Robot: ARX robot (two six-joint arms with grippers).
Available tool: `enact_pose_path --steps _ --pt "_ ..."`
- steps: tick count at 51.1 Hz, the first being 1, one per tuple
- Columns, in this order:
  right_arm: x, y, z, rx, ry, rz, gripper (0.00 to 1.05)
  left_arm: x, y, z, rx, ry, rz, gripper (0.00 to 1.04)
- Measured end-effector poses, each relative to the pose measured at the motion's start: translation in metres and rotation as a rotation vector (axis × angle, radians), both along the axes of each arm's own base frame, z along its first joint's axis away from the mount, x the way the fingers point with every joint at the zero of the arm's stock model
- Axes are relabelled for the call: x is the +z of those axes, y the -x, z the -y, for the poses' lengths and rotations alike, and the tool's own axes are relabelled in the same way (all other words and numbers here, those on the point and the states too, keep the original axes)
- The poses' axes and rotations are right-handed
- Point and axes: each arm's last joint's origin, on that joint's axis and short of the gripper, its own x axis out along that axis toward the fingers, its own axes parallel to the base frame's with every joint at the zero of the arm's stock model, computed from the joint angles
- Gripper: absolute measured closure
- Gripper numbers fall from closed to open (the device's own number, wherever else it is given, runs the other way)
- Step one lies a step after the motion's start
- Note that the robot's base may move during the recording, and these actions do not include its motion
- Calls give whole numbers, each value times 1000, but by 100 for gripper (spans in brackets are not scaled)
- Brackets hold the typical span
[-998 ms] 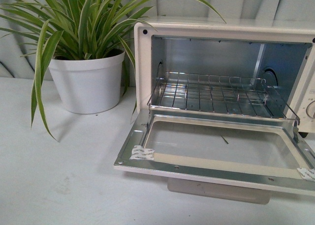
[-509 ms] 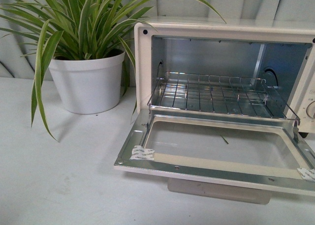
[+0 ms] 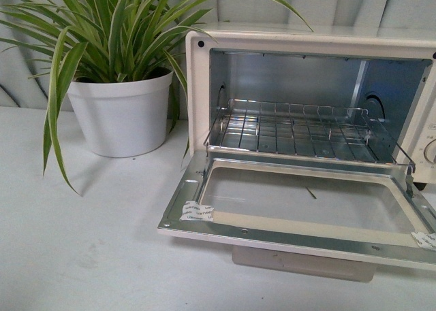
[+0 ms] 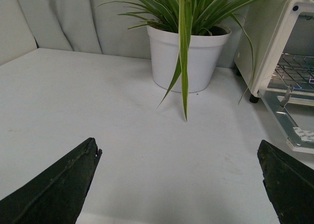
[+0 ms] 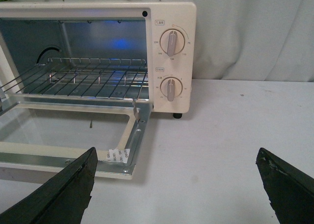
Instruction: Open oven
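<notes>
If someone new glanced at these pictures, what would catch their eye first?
Most likely the oven, its glass door dropped flat and the wire rack bare inside. Then the striped plant in its white pot beside it. Both grippers, left and right, gape empty over the table.

Your left gripper (image 4: 179, 185) hangs over the white table (image 4: 98, 111), fingers wide apart with nothing between them. Toward the table's far edge stands a white potted plant (image 4: 189, 57), just beside the oven (image 4: 274, 47), whose door (image 4: 294, 126) lies open.
</notes>
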Motion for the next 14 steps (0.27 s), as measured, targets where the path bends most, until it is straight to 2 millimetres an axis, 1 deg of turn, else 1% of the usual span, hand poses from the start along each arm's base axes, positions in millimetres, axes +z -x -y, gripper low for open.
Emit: enact_pose_path --steps 14 --pt "0 0 0 0 0 0 9 0 0 0 0 0 0 6"
